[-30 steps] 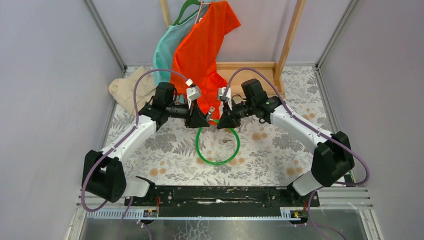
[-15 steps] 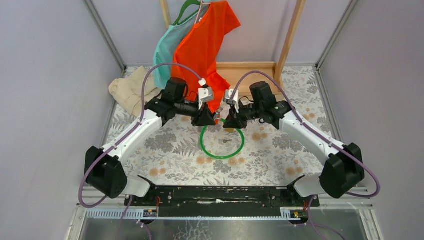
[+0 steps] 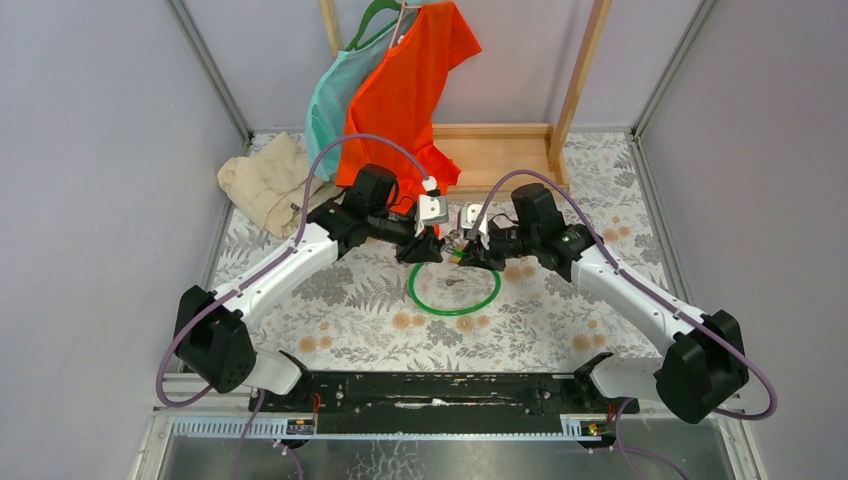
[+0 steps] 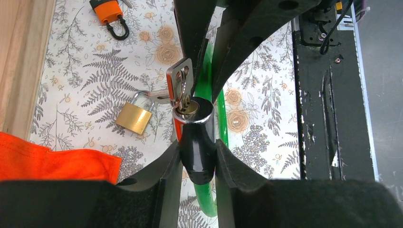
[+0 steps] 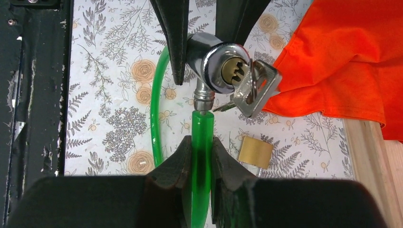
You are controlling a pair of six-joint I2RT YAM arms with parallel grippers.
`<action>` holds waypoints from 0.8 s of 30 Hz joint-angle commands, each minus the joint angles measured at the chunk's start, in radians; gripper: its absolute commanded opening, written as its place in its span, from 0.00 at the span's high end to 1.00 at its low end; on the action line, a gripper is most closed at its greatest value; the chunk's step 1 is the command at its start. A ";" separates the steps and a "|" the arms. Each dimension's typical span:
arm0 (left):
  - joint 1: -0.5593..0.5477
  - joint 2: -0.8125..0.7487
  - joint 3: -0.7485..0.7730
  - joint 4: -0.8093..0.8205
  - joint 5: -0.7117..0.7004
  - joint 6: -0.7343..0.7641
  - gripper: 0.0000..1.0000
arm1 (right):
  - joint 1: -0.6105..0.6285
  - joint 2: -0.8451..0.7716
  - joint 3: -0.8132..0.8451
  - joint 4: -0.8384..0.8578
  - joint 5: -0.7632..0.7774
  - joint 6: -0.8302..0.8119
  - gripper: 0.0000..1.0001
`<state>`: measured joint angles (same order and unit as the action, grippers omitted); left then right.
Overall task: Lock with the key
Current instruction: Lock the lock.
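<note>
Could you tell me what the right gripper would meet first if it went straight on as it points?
Most likely the chrome lock head clamped in the left gripper; the green cable in the right gripper has its metal tip right at it, though depth is unclear.

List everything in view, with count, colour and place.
cable lock: one, green cable, black-and-chrome barrel, table centre
metal keys: small bunch, silver, in the barrel's keyhole
brass padlock: one, gold, on the table
orange padlock: one, orange with black loop, on the table
orange shirt: one, hanging on the rack
teal garment: one, hanging beside it
cloth: one, beige, table's far left
wooden rack: one, pale, far edge
table: one, floral cover
left claw: black, shut on the barrel
right claw: black, shut on the green cable
</note>
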<state>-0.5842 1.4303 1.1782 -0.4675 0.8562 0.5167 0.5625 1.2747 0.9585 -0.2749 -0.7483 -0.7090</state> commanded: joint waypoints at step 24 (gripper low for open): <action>-0.056 -0.061 -0.090 0.176 -0.078 -0.097 1.00 | -0.047 -0.126 0.025 -0.051 0.014 0.094 0.30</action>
<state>-0.6296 1.3880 1.1118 -0.3267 0.8028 0.4309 0.5262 1.2083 0.9234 -0.2615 -0.7483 -0.6037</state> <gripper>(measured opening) 0.327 0.679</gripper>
